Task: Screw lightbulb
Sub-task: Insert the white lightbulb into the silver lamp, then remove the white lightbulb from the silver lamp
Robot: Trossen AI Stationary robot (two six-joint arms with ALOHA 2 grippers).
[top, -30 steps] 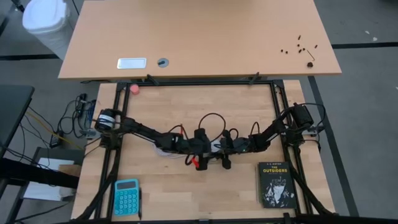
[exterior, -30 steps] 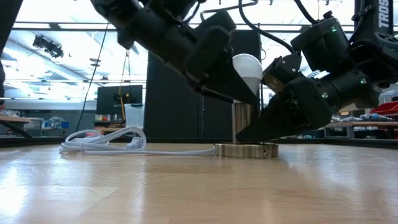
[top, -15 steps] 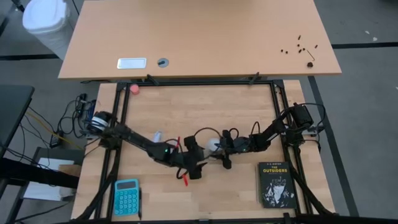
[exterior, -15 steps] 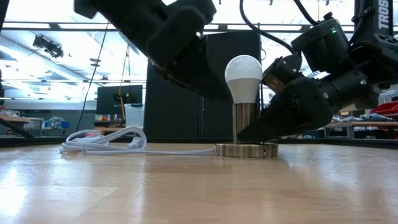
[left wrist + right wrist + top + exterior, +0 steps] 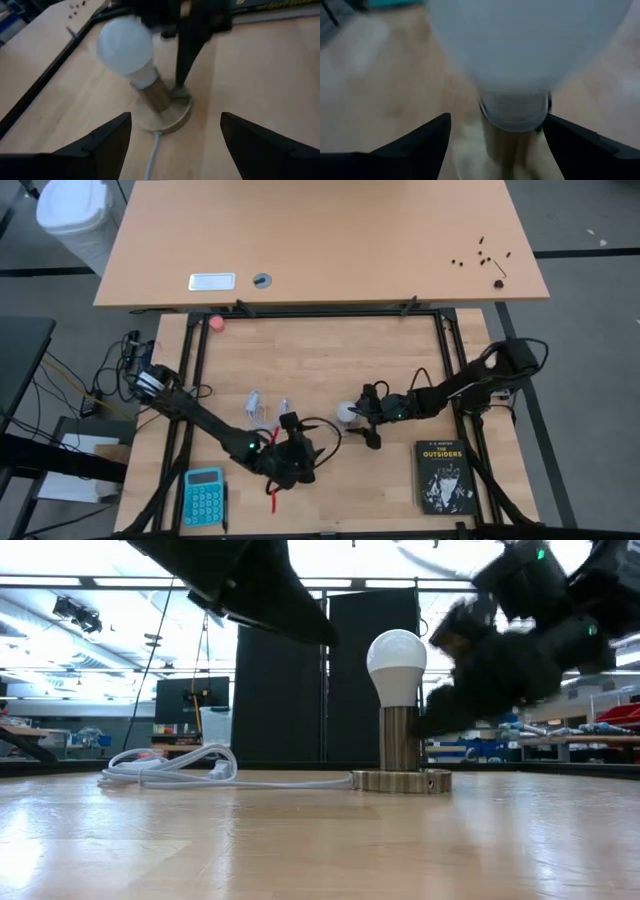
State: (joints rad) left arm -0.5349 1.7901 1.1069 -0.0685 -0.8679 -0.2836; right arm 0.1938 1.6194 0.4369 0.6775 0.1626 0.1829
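Note:
The white lightbulb (image 5: 397, 662) stands upright in the brass socket stem (image 5: 399, 738) on a round disc base (image 5: 400, 781), mid-table (image 5: 345, 413). A white cord (image 5: 170, 768) runs from the base toward the table's left. My right gripper (image 5: 496, 117) is open at the bulb's right (image 5: 366, 418), its fingers on either side of the bulb's neck and the stem without touching. My left gripper (image 5: 176, 117) is open and empty, off to the bulb's near left (image 5: 305, 450), pointing at it.
A black book (image 5: 443, 477) lies at the near right and a teal calculator (image 5: 203, 496) at the near left. A pink ball (image 5: 215, 323) sits at the far left corner. Black frame rails (image 5: 190, 380) border the table.
My left gripper has come off the lightbulb and drawn back toward the table's near left, turning as it went. My right gripper has opened, let go of the socket stem and risen a little. The bulb stays upright in the socket.

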